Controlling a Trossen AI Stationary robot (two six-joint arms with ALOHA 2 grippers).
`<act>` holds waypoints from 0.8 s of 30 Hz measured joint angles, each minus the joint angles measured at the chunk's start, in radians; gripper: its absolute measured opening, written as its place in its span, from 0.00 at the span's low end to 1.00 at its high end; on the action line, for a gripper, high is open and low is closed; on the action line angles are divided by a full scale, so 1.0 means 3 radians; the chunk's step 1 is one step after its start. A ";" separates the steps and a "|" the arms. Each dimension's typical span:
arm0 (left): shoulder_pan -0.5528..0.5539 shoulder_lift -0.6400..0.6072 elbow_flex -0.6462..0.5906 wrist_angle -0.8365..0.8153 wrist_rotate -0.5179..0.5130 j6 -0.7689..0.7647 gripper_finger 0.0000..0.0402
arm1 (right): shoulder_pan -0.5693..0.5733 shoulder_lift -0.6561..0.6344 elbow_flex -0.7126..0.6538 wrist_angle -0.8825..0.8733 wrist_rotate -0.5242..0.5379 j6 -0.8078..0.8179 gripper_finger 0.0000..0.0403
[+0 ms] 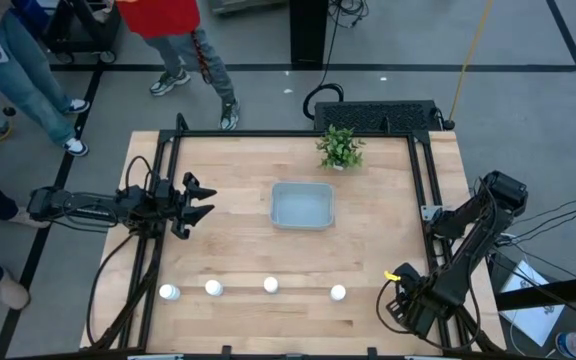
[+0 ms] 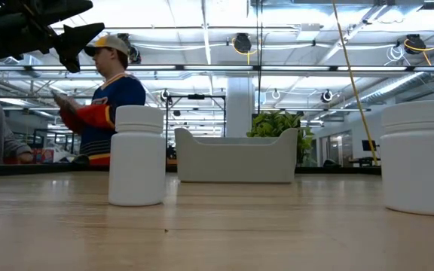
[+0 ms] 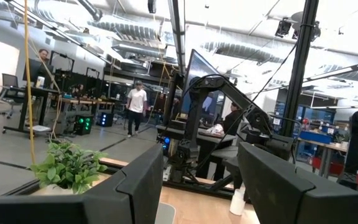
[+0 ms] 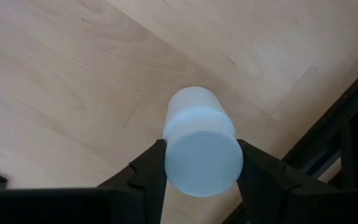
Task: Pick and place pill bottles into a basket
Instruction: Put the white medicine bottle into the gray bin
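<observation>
Right now the basket [image 1: 303, 205] sits near the middle of the wooden counter [image 1: 238, 255], just in front of the small potted plant [image 1: 340, 148] at the far edge, and from above its pale floor shows nothing inside it; in the low view only its outer wall [image 2: 236, 159] can be seen, so that view says nothing of its contents. Four pill bottles stand upright in a row along the near side of the counter, well apart from the basket: one [image 1: 169, 293] at the left end, a second [image 1: 214, 288] beside it, a third [image 1: 271, 285] further along, and a fourth [image 1: 338, 293] nearest the right arm. A fifth bottle [image 4: 201, 144] is clamped between the two dark fingers [image 4: 143, 171] of the right end effector [image 1: 404, 295], which is down at the counter's near right corner; the fingers press on both sides of the bottle's body, its round cap facing the wrist camera and the wood grain behind it. The left end effector [image 1: 200, 202] hangs above the left part of the counter, well apart from the bottles, its fingers [image 3: 143, 180] partly spread with nothing between them. Beyond the counter's far edge, people [image 1: 183, 40] stand on the floor.
</observation>
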 joint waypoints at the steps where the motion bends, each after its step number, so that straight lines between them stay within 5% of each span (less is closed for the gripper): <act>1: 0.0000 0.0000 0.0000 0.0000 0.0000 0.0001 0.53 | 0.0000 -0.0018 -0.0001 -0.0015 0.0018 -0.0001 0.37; 11: 0.0001 0.0001 0.0000 -0.0001 -0.0002 0.0000 0.53 | -0.0001 -0.0394 0.0000 -0.0106 0.0663 -0.0033 0.37; 24: 0.0001 0.0000 0.0000 0.0000 -0.0002 -0.0003 0.53 | -0.0035 -0.0688 0.0001 -0.0071 0.2332 -0.0620 0.37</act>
